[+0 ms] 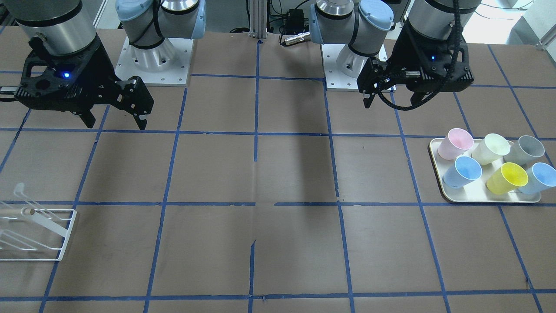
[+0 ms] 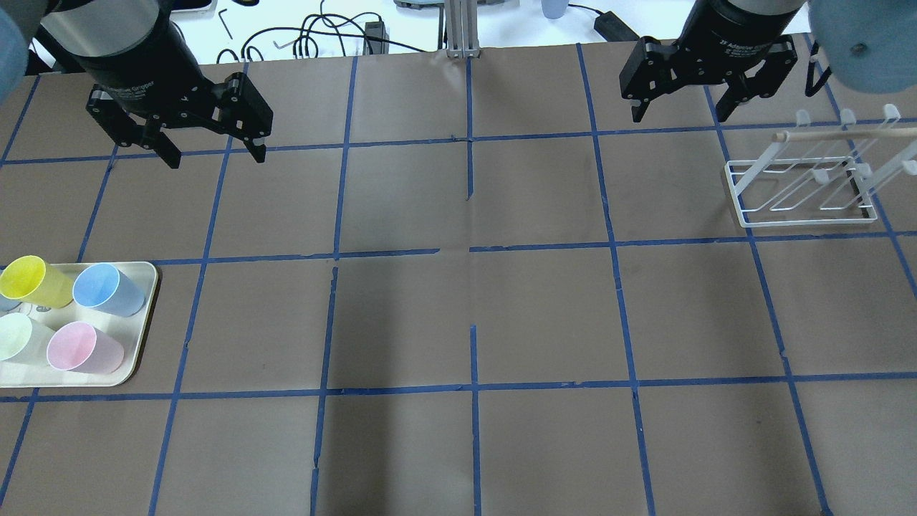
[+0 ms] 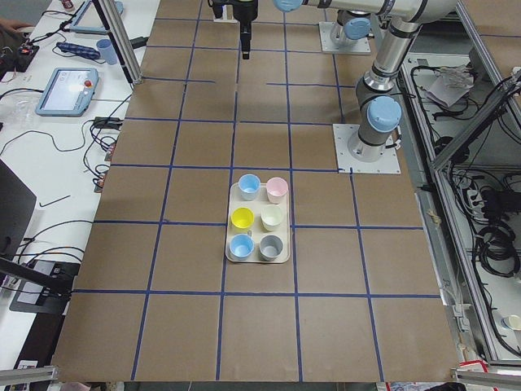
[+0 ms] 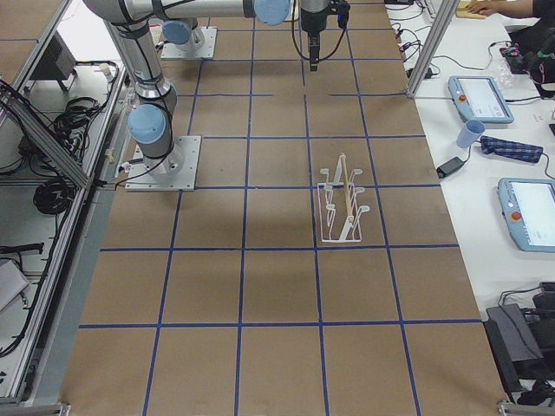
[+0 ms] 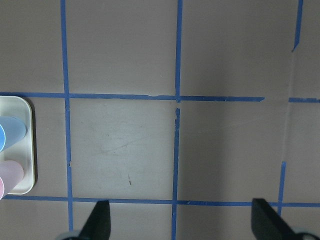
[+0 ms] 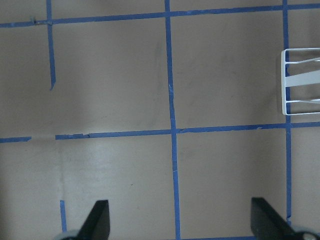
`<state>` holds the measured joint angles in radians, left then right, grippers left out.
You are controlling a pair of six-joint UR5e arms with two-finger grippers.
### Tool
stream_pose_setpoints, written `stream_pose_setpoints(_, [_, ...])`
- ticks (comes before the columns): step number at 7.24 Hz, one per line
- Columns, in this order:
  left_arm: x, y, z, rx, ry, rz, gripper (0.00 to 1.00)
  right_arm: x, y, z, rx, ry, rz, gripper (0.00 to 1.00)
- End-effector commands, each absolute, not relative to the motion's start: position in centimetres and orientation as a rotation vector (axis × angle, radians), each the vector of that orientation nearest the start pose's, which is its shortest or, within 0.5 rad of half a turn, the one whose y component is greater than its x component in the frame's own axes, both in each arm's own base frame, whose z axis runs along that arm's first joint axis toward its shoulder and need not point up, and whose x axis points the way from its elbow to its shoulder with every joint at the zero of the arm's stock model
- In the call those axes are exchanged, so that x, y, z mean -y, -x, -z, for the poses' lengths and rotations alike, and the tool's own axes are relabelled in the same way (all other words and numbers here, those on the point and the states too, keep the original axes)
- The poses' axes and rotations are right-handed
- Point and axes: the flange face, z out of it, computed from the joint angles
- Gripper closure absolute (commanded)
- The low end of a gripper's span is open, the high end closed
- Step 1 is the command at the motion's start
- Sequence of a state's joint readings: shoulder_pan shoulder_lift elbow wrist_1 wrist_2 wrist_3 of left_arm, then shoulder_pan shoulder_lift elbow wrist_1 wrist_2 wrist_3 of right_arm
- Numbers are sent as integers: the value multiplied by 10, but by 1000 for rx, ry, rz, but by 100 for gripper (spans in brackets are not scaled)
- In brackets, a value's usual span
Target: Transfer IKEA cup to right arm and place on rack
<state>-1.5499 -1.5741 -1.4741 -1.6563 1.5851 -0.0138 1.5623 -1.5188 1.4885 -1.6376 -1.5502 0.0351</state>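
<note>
Two pale blue cups [image 1: 462,171] [image 1: 538,177] stand among other cups on a cream tray [image 1: 478,198]; one also shows in the overhead view [image 2: 107,289] and the left wrist view [image 5: 12,131]. My left gripper [image 1: 391,100] [image 2: 215,154] [image 5: 182,225] is open and empty, high above the table, apart from the tray. My right gripper [image 1: 115,121] [image 2: 680,111] [image 6: 180,225] is open and empty, hanging near the white wire rack [image 2: 802,222] [image 1: 45,222] [image 6: 302,77]. The rack holds no cup.
The tray also holds a pink cup [image 1: 455,143], a pale green cup [image 1: 491,148], a grey cup [image 1: 525,150] and a yellow cup [image 1: 507,177]. Brown table with blue tape grid between tray and rack. Both arm bases stand at the robot side.
</note>
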Motion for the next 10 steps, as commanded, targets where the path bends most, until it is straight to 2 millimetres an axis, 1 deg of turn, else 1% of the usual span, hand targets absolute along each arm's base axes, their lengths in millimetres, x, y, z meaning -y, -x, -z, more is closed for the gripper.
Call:
stream_pose_setpoints(1, [496,121,-526,-3127,48,24,0,527,-130,-510,-3118,-58,153,0])
stream_pose_setpoints(2, [495,121,-527,-3127,24,24,0,528,-125,-510,-3118,-73,151,0])
stream_pose_setpoints(4, [494,121,-526,-3143,22,19,0,526,-129,-511,-3118,-63,158,0])
stream_pose_setpoints(5, [494,121,-526,-3152,-24,20,0,526,-129,-511,-3116,-63,158,0])
stream_pose_setpoints(6, [495,116,-525,-3152,-27,18,0,527,-129,-510,-3116,-63,155,0])
stream_pose_setpoints(7, [499,98,-526,-3152,-53,19,0,527,-129,-511,-3116,-63,158,0])
stream_pose_setpoints(8, [503,71,-519,-3153,-41,-5,0,527,-129,-511,-3116,-63,158,0])
stream_pose_setpoints(9, [508,40,-513,-3157,-51,-24,0,527,-129,-510,-3116,-63,155,0])
stream_pose_setpoints(10, [512,12,-507,-3152,-142,-41,0,527,-129,-511,-3116,-63,158,0])
